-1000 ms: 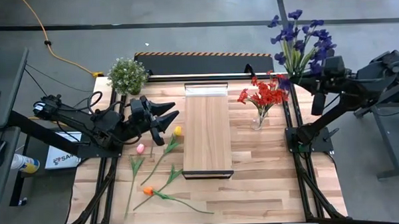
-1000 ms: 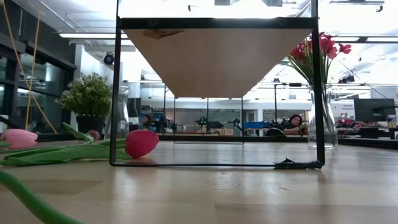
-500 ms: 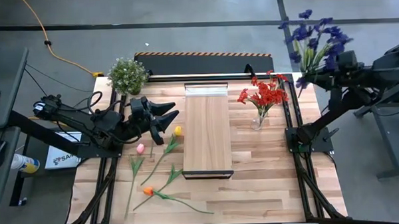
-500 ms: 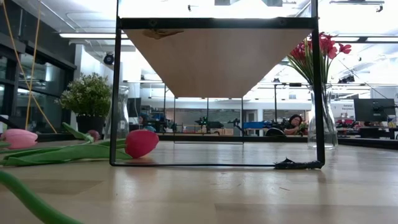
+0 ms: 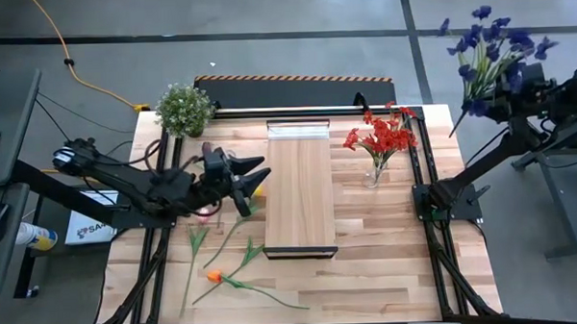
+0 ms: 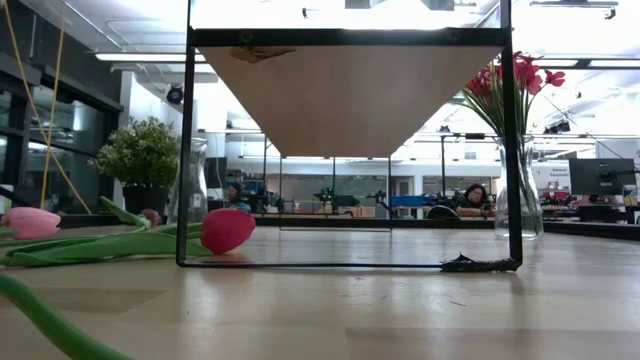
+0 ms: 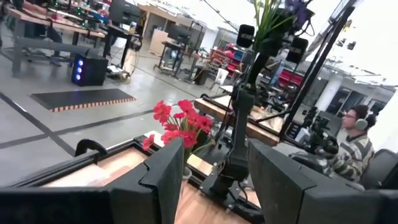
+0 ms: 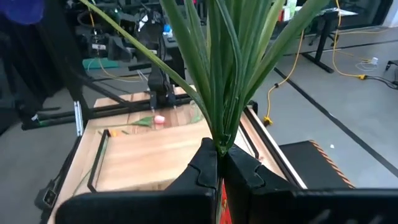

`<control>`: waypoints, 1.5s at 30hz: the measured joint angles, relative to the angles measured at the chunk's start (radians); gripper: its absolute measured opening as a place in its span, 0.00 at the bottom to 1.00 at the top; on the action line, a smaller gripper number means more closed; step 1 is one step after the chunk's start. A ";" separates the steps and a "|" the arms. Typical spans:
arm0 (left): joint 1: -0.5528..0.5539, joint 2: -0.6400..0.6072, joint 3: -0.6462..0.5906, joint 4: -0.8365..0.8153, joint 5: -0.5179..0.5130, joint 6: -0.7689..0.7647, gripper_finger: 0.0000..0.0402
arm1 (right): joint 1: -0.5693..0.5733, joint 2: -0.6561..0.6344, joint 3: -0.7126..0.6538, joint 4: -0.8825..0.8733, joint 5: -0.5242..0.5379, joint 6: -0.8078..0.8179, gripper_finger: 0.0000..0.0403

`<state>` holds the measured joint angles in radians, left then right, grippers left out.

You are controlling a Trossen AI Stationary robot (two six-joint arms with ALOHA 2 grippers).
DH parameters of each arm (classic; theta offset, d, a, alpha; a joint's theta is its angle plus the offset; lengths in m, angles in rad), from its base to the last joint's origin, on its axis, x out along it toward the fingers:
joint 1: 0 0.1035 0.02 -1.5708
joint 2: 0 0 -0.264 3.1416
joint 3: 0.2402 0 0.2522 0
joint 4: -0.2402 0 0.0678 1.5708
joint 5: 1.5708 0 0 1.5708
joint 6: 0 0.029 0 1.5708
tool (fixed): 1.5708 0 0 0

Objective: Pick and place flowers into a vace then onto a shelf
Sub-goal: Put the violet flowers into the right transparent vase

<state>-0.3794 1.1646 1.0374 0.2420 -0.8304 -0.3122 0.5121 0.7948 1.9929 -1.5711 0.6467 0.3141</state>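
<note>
My right gripper [image 5: 502,85] is shut on a bunch of purple flowers [image 5: 491,39], held in the air past the table's far right corner. Red flowers [image 5: 379,138] stand in a glass vase [image 5: 373,173] right of the shelf [image 5: 299,195]. My left gripper [image 5: 255,175] hovers open just left of the shelf, with nothing between its fingers [image 7: 165,177]. It is over a yellow flower [image 5: 258,190]. An orange flower [image 5: 214,276] and a pink one [image 6: 228,230] lie on the table, stems flat. My right gripper pinches the purple bunch's gathered green stems [image 8: 219,146] between its two fingers [image 8: 202,171], which lie across the stems. The bunch is lifted clear of everything. Its leaves and heads rise above the fingers, and the stem ends [image 5: 457,122] stick out below.
A bushy potted plant [image 5: 184,108] stands at the far left corner, with an empty glass vase [image 6: 195,180] beside it in the low view. The shelf's black frame [image 6: 187,150] stands mid-table. A person [image 7: 354,146] sits beyond the table's right side.
My right gripper has carried the purple bunch away from the red flowers, out past the table's right edge, still shut on the stems. My left gripper has moved toward the shelf and a little down, staying open.
</note>
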 joint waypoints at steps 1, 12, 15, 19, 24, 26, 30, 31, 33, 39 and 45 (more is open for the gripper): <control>0.000 0.005 0.000 -0.003 -0.010 -0.002 0.53 | -0.002 -0.020 -0.025 0.000 -0.003 0.000 0.00; 0.000 0.022 0.000 0.000 -0.096 -0.007 0.53 | -0.003 -0.252 -0.354 0.107 -0.067 0.001 0.00; 0.000 0.022 0.000 0.000 -0.115 -0.007 0.53 | -0.003 -0.320 -0.470 0.181 -0.084 0.001 0.00; 0.000 0.022 0.000 -0.001 -0.132 -0.007 0.53 | -0.003 -0.401 -0.634 0.316 -0.111 -0.009 0.00; 0.000 0.022 0.000 -0.002 -0.132 -0.002 0.53 | -0.003 -0.480 -0.827 0.485 -0.111 -0.041 0.00; 0.000 0.022 0.000 -0.003 -0.134 0.000 0.53 | -0.003 -0.502 -0.900 0.583 -0.112 -0.075 0.00; 0.000 0.022 0.000 -0.007 -0.134 0.000 0.53 | -0.003 -0.530 -1.041 0.786 -0.101 -0.156 0.00; 0.000 0.022 0.000 -0.007 -0.134 0.000 0.53 | -0.003 -0.530 -1.073 0.828 -0.089 -0.171 0.00; 0.000 0.022 0.000 -0.007 -0.134 0.001 0.53 | -0.003 -0.530 -1.136 0.913 -0.045 -0.203 0.00; 0.000 0.021 0.000 -0.012 -0.134 0.001 0.53 | -0.003 -0.519 -1.318 1.181 0.123 -0.341 0.00; 0.000 0.021 0.000 -0.012 -0.128 0.001 0.53 | -0.003 -0.519 -1.401 1.225 0.306 -0.342 0.00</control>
<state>-0.3794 1.1858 1.0374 0.2302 -0.9581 -0.3114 0.5087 0.2756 0.5920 -0.3466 0.9524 -0.0278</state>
